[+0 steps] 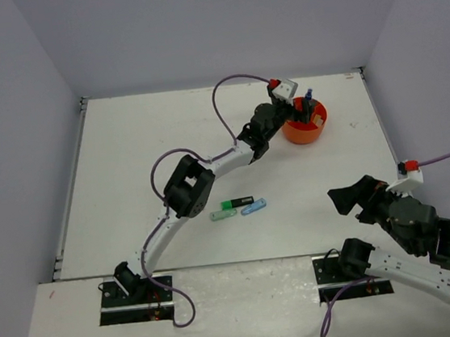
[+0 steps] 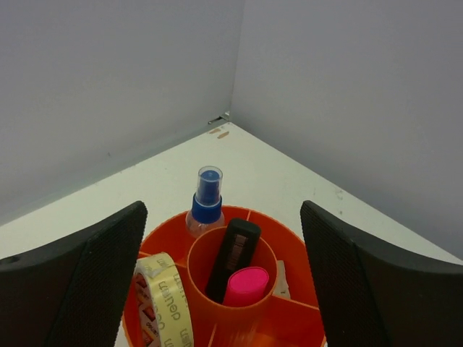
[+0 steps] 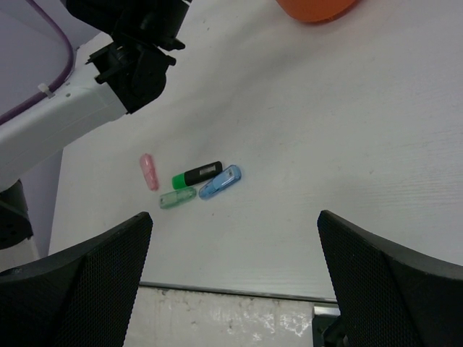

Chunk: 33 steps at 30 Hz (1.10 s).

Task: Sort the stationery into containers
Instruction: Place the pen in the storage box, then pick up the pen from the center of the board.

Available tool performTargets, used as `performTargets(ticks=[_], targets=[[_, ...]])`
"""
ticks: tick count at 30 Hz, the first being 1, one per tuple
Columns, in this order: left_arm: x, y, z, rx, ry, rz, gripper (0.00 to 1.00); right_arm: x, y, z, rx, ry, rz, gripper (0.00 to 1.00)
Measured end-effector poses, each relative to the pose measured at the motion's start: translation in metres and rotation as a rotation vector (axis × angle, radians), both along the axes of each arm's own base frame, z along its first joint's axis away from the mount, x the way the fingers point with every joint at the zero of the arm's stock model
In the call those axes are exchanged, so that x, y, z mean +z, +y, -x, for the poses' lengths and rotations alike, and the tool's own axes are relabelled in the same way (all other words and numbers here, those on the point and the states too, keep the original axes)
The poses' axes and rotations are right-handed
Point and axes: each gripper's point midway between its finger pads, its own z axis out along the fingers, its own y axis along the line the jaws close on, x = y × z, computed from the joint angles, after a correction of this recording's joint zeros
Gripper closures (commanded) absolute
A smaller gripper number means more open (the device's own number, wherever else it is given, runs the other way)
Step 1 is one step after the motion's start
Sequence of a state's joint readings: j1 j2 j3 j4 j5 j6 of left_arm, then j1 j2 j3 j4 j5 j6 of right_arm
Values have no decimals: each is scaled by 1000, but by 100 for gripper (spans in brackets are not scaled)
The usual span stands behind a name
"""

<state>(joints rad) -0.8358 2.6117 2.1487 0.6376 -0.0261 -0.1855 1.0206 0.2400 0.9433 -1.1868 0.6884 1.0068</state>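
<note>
Orange tub (image 2: 300, 318) has the pink highlighter (image 2: 246, 285) under the wide-open left end effector (image 2: 224, 278): drop seems done, green highlighter (image 1: 235, 204) likely next.

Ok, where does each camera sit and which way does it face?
Top external: above and behind the robot, looking down on the table; both arms show.
Left wrist: on the left arm, looking into the orange tub past the open left end effector.
Right wrist: on the right arm, looking at the green highlighter past the open right end effector.
Shared: top and left wrist, the tub; top and right wrist, the highlighter.
</note>
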Motion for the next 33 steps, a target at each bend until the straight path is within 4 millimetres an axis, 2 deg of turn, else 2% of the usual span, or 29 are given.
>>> performTargets(ticks=[1, 3, 5, 7, 10, 12, 13, 14, 16, 18, 20, 22, 24, 27, 30, 33], targets=[[3, 4, 4, 7, 19, -10, 0, -1, 2, -1, 7, 0, 7, 1], [20, 16, 13, 33, 58, -30, 0, -2, 9, -2, 35, 1, 25, 1], [58, 37, 25, 73, 91, -25, 0, -4, 20, -4, 81, 2, 57, 1], [110, 74, 49, 126, 126, -16, 0, -5, 38, -6, 145, 3, 82, 1], [215, 158, 109, 197, 116, 118, 0, -15, 79, -14, 268, 15, 135, 1], [268, 226, 158, 227, 94, 251, 0, -30, 108, -21, 349, 42, 200, 2], [281, 259, 183, 239, 91, 318, 0, -39, 124, -26, 391, 66, 244, 3], [285, 291, 205, 255, 97, 373, 0, -47, 142, -32, 435, 87, 288, 5], [275, 346, 241, 293, 122, 461, 0, -69, 177, -45, 527, 124, 381, 7], [243, 372, 255, 336, 181, 469, 0, -102, 206, -55, 654, 165, 518, 7], [185, 382, 262, 376, 287, 375, 0, -132, 224, -67, 747, 201, 658, 8], [136, 390, 271, 409, 375, 266, 0, -156, 237, -80, 826, 230, 771, 8], [105, 402, 282, 434, 439, 173, 0, -169, 249, -97, 882, 238, 833, 14], [94, 423, 298, 456, 467, 130, 0, -177, 256, -122, 929, 242, 882, 25], [96, 444, 312, 472, 457, 154, 0, -182, 257, -141, 974, 247, 899, 25], [99, 457, 321, 479, 441, 183, 0, -192, 250, -147, 1007, 280, 917, 26]])
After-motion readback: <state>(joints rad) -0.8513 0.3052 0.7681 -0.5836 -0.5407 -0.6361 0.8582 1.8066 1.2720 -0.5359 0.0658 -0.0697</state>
